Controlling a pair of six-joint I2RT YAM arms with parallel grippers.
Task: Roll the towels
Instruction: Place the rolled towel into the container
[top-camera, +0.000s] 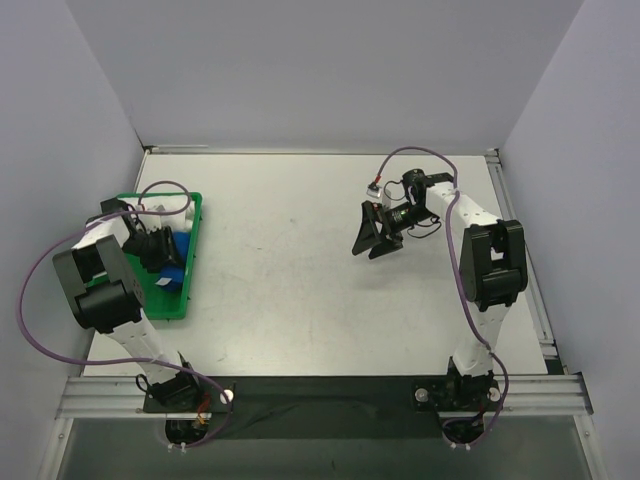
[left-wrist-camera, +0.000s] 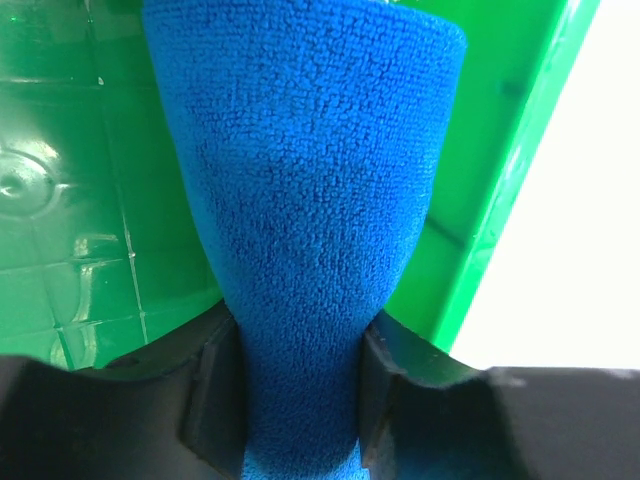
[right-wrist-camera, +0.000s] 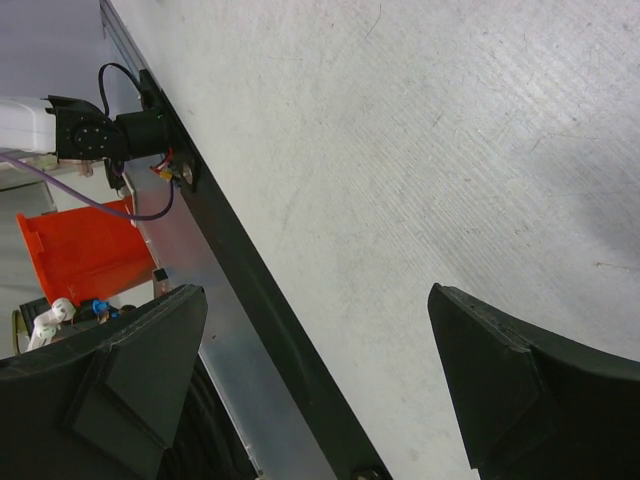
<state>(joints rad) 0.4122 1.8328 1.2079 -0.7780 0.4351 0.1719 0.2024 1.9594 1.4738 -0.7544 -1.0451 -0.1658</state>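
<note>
The blue towel (left-wrist-camera: 310, 220) is soft and fuzzy, with tiny loops all over it. Its color is a bright, deep blue. It looks wide at the top and thin at the bottom, like a cone, because the left claw (left-wrist-camera: 300, 400) squeezes it there. The two black fingers (left-wrist-camera: 210, 390) press on the towel from both sides, so this claw is closed on the towel. The towel is in the green tray (left-wrist-camera: 70, 200), close to the tray's side wall. The tray is shiny plastic and lies on the left side of the white table (top-camera: 290, 270). The right claw (top-camera: 372, 238) is well apart from the towel, over the bare table on the other side. Its fingers stand wide apart and hold nothing.
</note>
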